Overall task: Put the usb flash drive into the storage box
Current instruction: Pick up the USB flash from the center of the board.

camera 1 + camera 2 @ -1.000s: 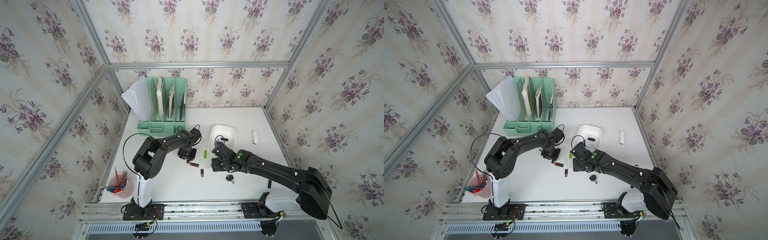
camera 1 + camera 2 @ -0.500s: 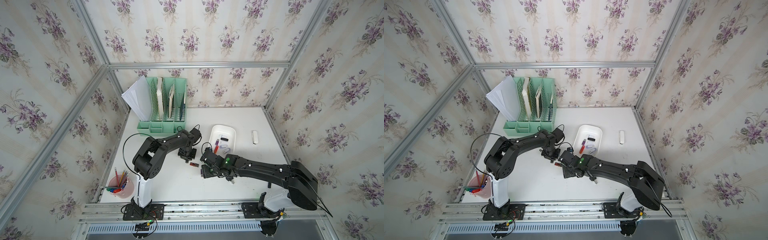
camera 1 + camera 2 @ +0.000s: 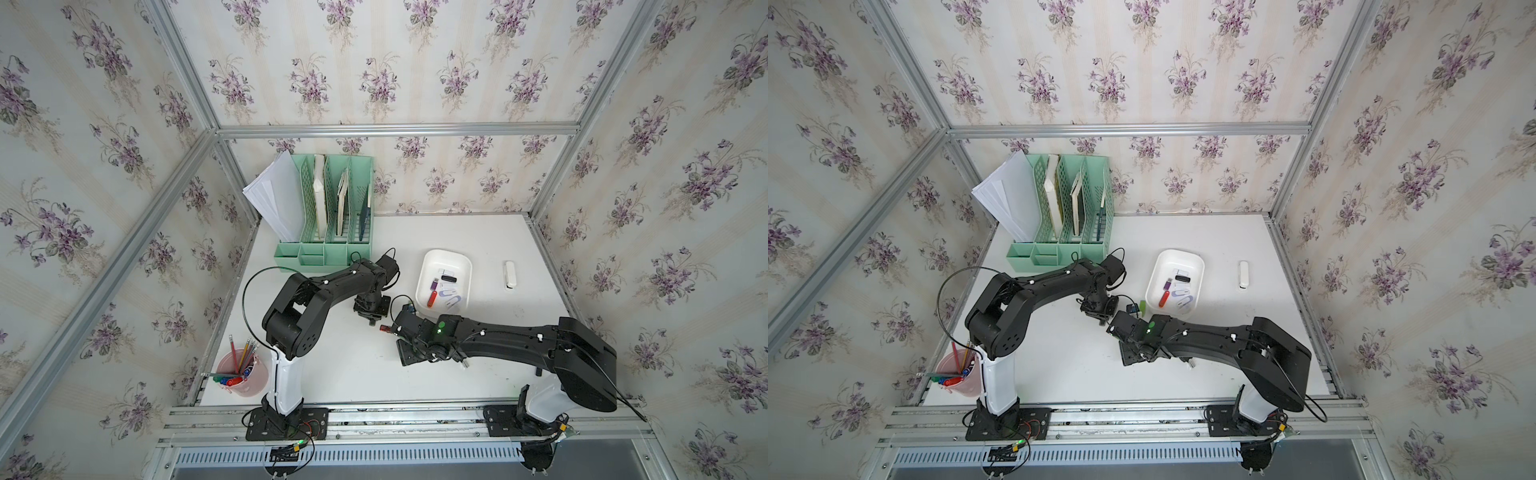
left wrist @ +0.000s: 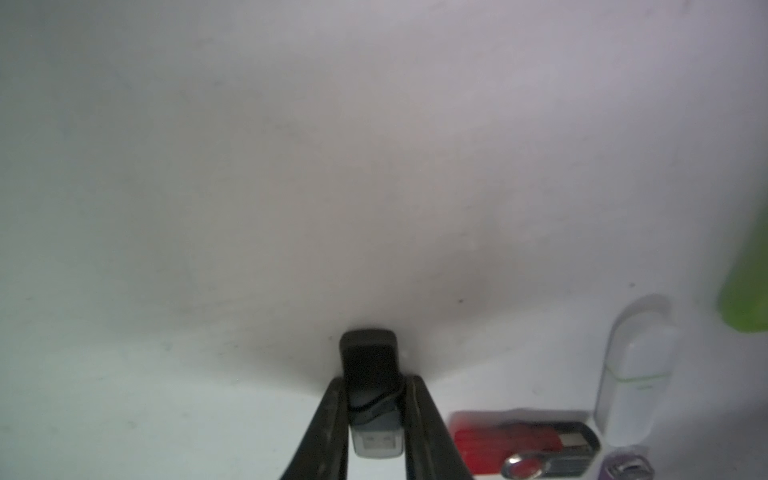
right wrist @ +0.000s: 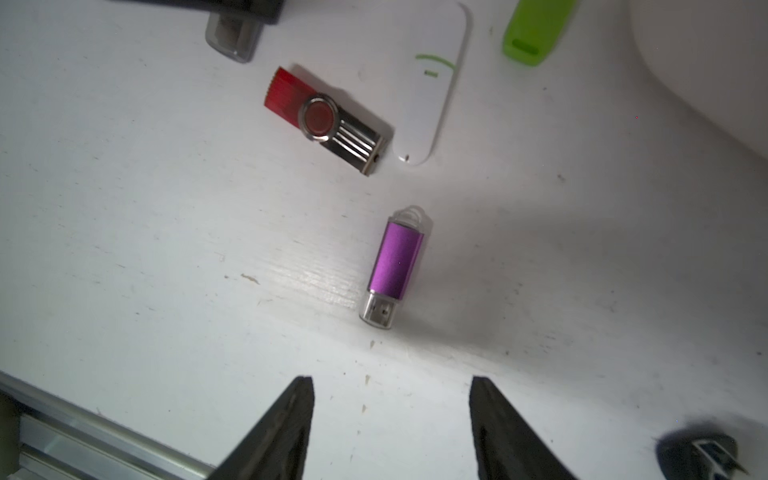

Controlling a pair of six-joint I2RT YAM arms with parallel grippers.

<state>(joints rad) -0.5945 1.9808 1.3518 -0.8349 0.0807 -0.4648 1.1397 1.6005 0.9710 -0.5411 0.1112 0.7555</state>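
Note:
My left gripper (image 4: 376,380) is shut on a black usb flash drive (image 4: 369,357), low over the table; its metal plug shows between the fingers. In a top view this gripper (image 3: 372,318) stands left of the white storage box (image 3: 446,254), which holds several drives. My right gripper (image 5: 390,382) is open and empty above the table, with a purple drive (image 5: 397,259) lying ahead of it. Beyond that lie a red swivel drive (image 5: 322,120), a white drive (image 5: 432,83) and a green one (image 5: 536,29). The right arm hides most of these in both top views.
A mint-green file organizer (image 3: 328,249) stands at the back left and a pink pen cup (image 3: 245,376) at the front left. A white stick (image 3: 510,274) lies right of the box. A small black plug piece (image 5: 702,457) lies beside my right gripper.
My left gripper has shut on the black drive. The right arm has swung left, away from the storage box and toward the front middle of the table, uncovering the box.

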